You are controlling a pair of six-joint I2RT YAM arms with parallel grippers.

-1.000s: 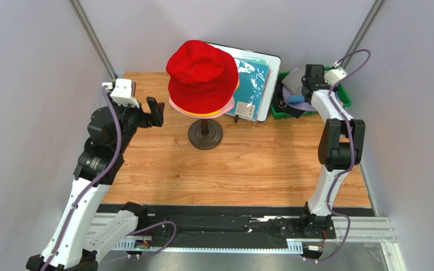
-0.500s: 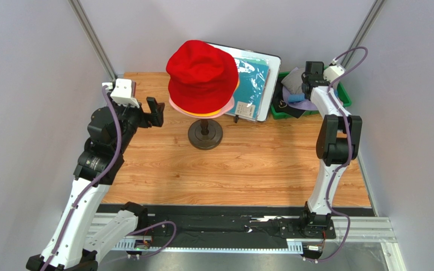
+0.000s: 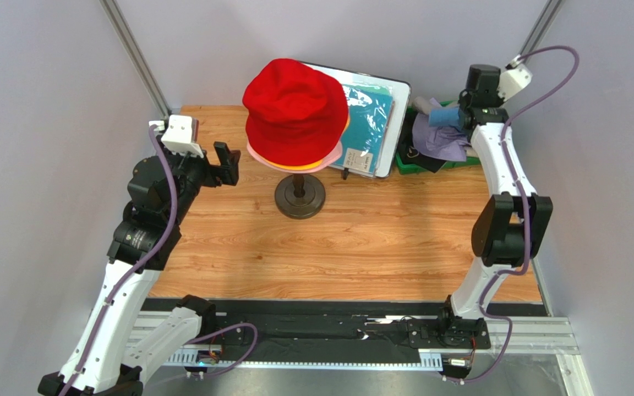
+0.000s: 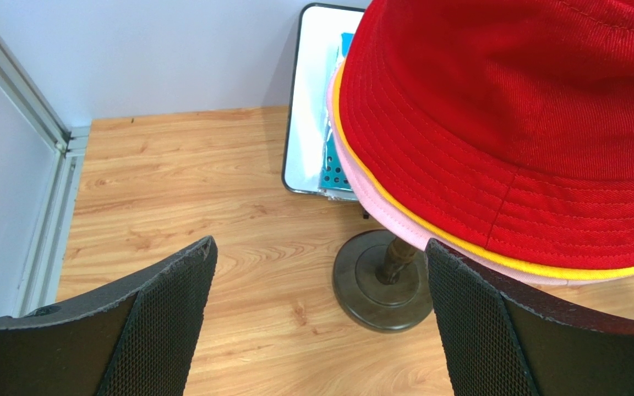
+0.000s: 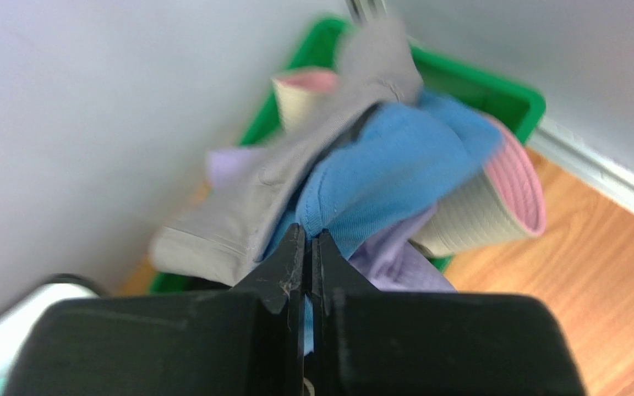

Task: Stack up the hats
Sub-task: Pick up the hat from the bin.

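blue hat [image 5: 395,177] pinched in the right end effector [image 5: 308,241].

Bench [image 3: 362,247]: light-brown wood-grain top, grain running left-right, fills middle of enclosure. Plain pale grey panels on three sides: left wall [image 3: 39,124], back wall [image 3: 213,41], right wall [image 3: 618,206]. Aluminium post at each back corner: left post [image 3: 134,58], right post [image 3: 541,29]. Black strip [image 3: 320,307] along near bench edge; silver slotted rail [image 3: 535,337] just beside it, nearer camera. Light even, diffuse; shadows on bench soft.
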